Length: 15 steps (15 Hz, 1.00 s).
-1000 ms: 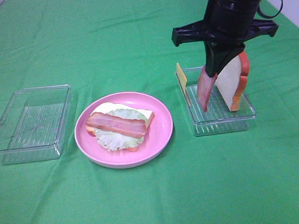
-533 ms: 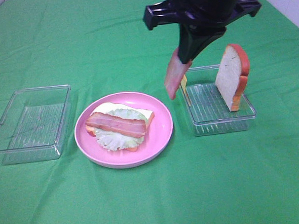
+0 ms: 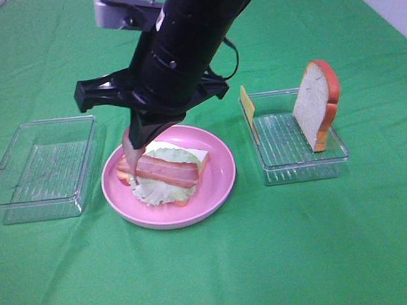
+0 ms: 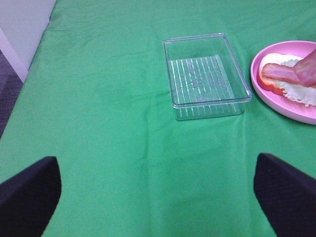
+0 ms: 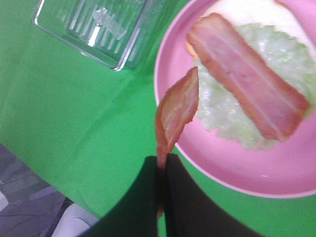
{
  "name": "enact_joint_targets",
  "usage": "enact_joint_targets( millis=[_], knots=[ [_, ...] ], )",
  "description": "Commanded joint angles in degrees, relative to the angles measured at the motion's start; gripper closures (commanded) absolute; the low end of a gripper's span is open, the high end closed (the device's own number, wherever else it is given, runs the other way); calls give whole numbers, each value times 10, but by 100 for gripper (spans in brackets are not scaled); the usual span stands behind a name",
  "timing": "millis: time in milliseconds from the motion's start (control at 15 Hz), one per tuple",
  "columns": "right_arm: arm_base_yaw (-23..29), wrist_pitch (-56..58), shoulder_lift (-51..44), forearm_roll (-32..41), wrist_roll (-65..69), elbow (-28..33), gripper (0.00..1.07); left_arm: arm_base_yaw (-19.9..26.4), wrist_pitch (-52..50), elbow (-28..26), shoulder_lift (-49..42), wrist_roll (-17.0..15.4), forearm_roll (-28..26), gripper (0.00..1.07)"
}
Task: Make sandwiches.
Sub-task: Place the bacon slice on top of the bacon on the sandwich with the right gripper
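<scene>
The right gripper (image 3: 135, 137) reaches across the middle to the plate (image 3: 222, 172). Its fingers are pressed together on the top end of 1 bacon strip (image 3: 131, 155). The strip hangs down over the left end of the sandwich (image 3: 167, 172). In the right wrist view the gripper (image 5: 162, 165) pinches the strip (image 5: 177, 111) by 1 end, and the free end points toward the plate rim (image 5: 163, 74), beside the sandwich (image 5: 247, 94). Whether the strip touches the sandwich I cannot tell.

The sandwich lies open on the plate: white bread at the bottom, lettuce (image 3: 154, 190) on it, and a 2nd strip (image 3: 164, 170) flat across the lettuce.

The right tray (image 3: 301, 171) stands just right of the plate. In it 1 bread slice (image 3: 316, 107) leans upright near the right wall, and a cheese slice (image 3: 247, 103) stands against the left wall. The left tray (image 3: 43, 123) sits left of the plate, close by but apart from it. All rest on a green cloth (image 3: 300, 257).

The left gripper (image 4: 155, 163) is outside the high view. Its wrist view shows the 2 fingers (image 4: 29, 192) spread wide with nothing between them, above the cloth (image 4: 108, 123), with the left tray (image 4: 207, 106) and part of the plate (image 4: 276, 98) ahead.
</scene>
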Motion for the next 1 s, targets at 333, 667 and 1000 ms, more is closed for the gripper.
enact_joint_targets(
  millis=[333, 667, 1000],
  knots=[
    [5, -39, 54, -3, -54, -1, 107, 1, -3, 1, -8, -2, 1, 6],
    [5, -58, 89, -189, 47, -1, 107, 1, -3, 1, -8, -2, 1, 6],
    [5, -101, 96, -203, 51, -1, 107, 1, -3, 1, -8, -2, 1, 6]
  ],
)
